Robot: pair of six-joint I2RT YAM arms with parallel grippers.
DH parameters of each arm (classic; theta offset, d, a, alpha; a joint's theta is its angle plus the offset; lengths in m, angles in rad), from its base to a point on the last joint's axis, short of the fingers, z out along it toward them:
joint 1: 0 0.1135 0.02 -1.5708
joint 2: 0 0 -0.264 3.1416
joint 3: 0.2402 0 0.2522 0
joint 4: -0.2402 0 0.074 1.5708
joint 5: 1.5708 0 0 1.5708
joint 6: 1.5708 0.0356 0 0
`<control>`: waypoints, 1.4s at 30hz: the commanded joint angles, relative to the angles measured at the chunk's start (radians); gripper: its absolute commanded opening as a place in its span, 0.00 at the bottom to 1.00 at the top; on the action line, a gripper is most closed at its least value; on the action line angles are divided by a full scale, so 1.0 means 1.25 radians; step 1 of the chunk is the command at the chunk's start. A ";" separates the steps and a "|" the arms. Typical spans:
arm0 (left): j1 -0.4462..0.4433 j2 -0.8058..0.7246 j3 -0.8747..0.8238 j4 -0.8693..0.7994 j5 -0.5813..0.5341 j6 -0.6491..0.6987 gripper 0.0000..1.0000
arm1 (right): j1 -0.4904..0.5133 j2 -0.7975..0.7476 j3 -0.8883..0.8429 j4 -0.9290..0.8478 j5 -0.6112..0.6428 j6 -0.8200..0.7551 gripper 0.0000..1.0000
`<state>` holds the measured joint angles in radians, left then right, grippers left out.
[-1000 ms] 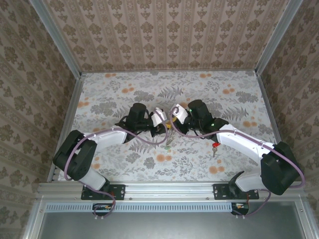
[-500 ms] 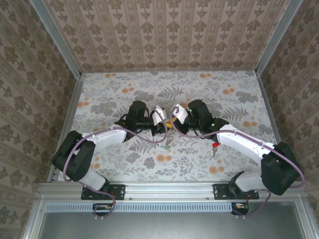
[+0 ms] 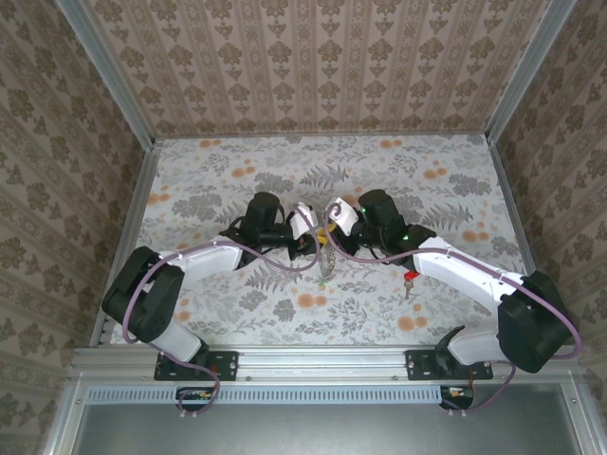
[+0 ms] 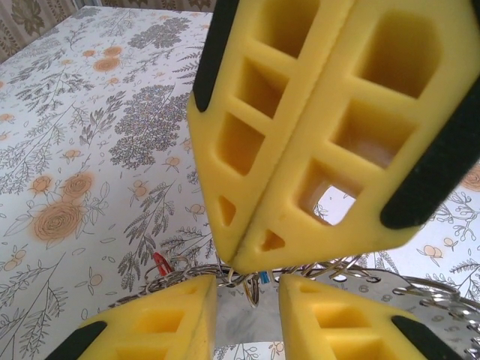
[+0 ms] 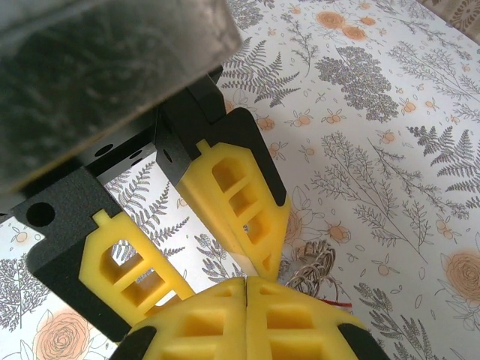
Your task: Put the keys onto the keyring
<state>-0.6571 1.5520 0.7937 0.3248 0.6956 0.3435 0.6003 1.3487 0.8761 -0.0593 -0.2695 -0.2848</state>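
The keyring (image 3: 325, 258), a thin silvery chain-like loop, hung limp over the middle of the table (image 3: 237, 171), its upper coils bunched at the closed tips of the right gripper (image 4: 244, 262). A red key head (image 4: 160, 262) and a speck of blue (image 4: 264, 279) showed against those coils. Another red key (image 3: 410, 278) lay flat on the table, well apart to the right.

mid-table: left tool (image 4: 247, 307), right tool (image 5: 246, 300) block | far table (image 3: 379, 161): free

Floral-patterned tabletop (image 3: 237, 171), damask-papered walls (image 3: 322, 66), metal rail (image 3: 322, 362) along near edge
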 commanded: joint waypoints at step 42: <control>0.024 -0.001 0.038 -0.043 0.023 0.030 0.22 | 0.006 -0.032 0.021 -0.002 0.000 -0.004 0.00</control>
<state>-0.6331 1.5383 0.8074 0.2749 0.7029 0.3634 0.6010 1.3415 0.8761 -0.0654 -0.2661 -0.2848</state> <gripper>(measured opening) 0.218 0.060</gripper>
